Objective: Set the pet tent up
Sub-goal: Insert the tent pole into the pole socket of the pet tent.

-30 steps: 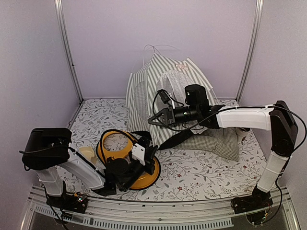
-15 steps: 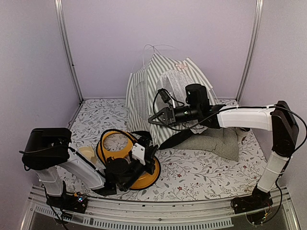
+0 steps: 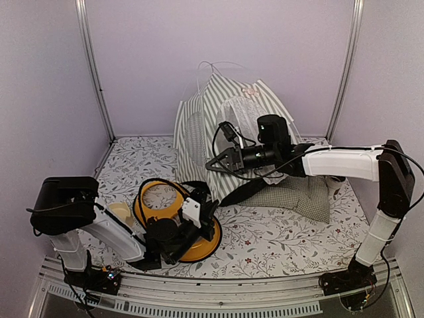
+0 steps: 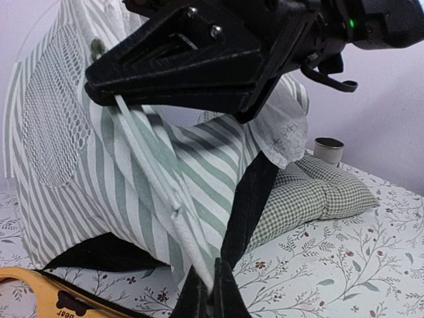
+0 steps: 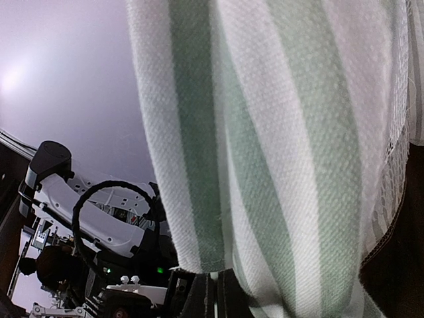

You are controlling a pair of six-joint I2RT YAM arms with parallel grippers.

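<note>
Lilac walls on three sides, white floral-print tablecloth below. Toward the back, leaning just behind and left of a green-checked padded cushion and touching it: green-and-white striped fabric pet tent, half risen, peaked but slack, thin white poles looping out at the top. Round grey mesh window on the face turned away from the cushion; gauzy white mesh door flap above the cushion's left end.

Reaching in over the cushion from the right: right gripper, jaws closed, pinching a fold of striped cloth at the tent's front edge, well above the cushion's left corner. Lower and left of the cushion, near the table: left gripper, fingers pressed together on, apparently, the foot of that same edge, a white piped seam.

Judged from the left wrist view: seam drawn in a slanted line between the two grips, long axis running up and away from the left gripper to the right one. Both ends in hand, then, neither arm needing to reach; likely next, opening both grippers to let go of the front.

Woven cloth soft and limp, poles springy, mesh light. Farther left of the cushion, under the left arm: flat yellow black-rimmed disc.
</note>
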